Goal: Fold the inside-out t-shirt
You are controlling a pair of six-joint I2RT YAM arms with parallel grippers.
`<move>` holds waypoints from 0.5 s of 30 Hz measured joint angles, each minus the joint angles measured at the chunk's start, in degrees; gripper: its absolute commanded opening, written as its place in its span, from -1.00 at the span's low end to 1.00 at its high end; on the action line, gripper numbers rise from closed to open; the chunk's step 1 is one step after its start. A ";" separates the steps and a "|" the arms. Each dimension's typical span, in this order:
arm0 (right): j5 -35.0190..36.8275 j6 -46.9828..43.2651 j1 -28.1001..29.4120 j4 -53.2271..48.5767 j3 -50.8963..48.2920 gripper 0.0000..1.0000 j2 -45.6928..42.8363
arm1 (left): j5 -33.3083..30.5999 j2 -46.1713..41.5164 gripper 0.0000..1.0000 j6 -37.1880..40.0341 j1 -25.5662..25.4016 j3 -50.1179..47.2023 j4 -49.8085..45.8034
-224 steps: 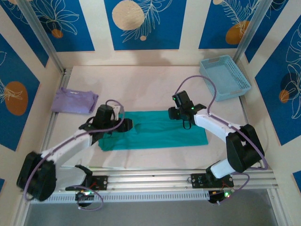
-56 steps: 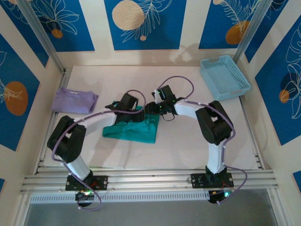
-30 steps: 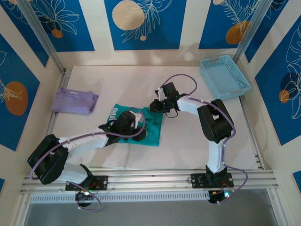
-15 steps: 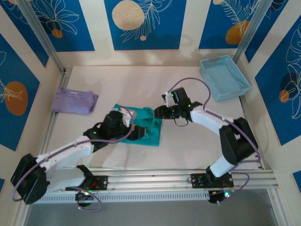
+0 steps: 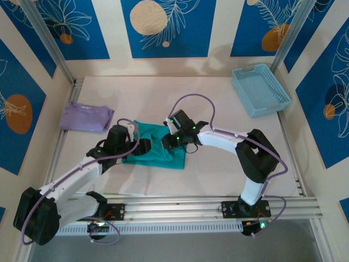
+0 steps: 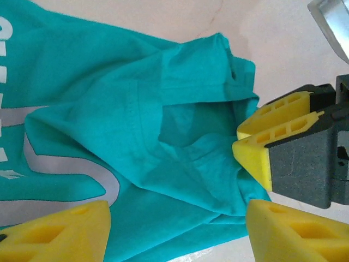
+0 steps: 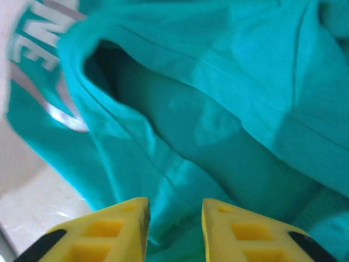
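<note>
Teal t-shirt point(image 5: 158, 157), bunched, pale lettering

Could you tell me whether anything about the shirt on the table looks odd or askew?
Yes. The t-shirt lies rumpled rather than flat, its layers bunched and its edges uneven. White printed lettering also shows on the cloth, which is odd for a shirt meant to be inside out.

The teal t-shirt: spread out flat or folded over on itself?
Folded, though untidily: the teal t-shirt sits as a compact patch, with overlapping creased layers in the wrist views.
</note>
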 measured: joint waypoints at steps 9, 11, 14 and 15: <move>5.01 2.93 4.17 -8.57 -9.97 -0.72 -6.62 | 0.85 2.64 0.32 0.96 0.00 -0.15 -0.74; 5.01 4.37 4.52 -10.01 -12.37 -0.69 -8.61 | 0.81 3.06 0.33 1.77 0.00 -0.15 -0.94; 5.20 5.33 4.57 -11.58 -13.77 -0.54 -10.75 | 0.63 3.74 0.33 2.86 -0.02 -0.09 -1.51; 5.25 5.29 4.39 -11.78 -13.81 -0.45 -11.47 | 0.63 3.91 0.32 3.19 0.00 -0.09 -1.57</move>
